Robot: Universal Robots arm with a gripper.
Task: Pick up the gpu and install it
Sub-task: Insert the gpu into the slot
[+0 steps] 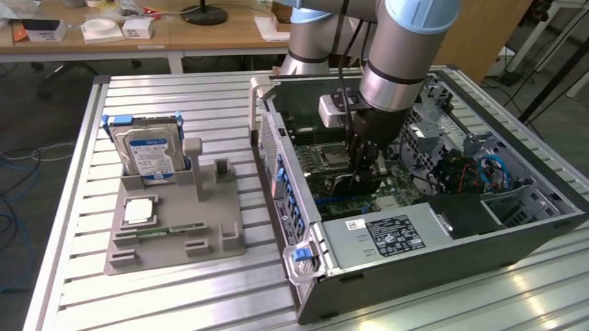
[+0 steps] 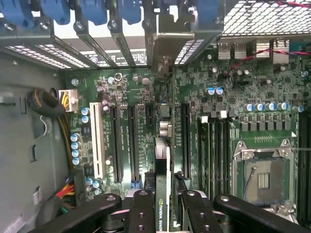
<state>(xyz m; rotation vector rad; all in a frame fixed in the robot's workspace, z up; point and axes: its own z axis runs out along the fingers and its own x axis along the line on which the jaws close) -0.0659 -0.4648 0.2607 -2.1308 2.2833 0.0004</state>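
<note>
While the gpu (image 2: pixel 162 167) was held edge-on just above the motherboard (image 2: pixel 223 97), clamped between the jaws of the gripper (image 2: pixel 166 208), it was judged that its contact edge could be jammed against an expansion slot (image 2: pixel 118 145), or its end bracket (image 2: pixel 170 43) snagged, if lowered askew.

Bright, even room light, pale glare on the slatted table (image 1: pixel 184 289), dimmer shade inside the computer case (image 1: pixel 442 276)

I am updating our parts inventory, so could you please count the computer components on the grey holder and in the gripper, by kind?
Silver hard drive with blue label: 1
Silver square processor chip: 1
Narrow green memory stick: 1
Thin black graphics card with silver bracket, in the gripper: 1
Total: 4
</note>
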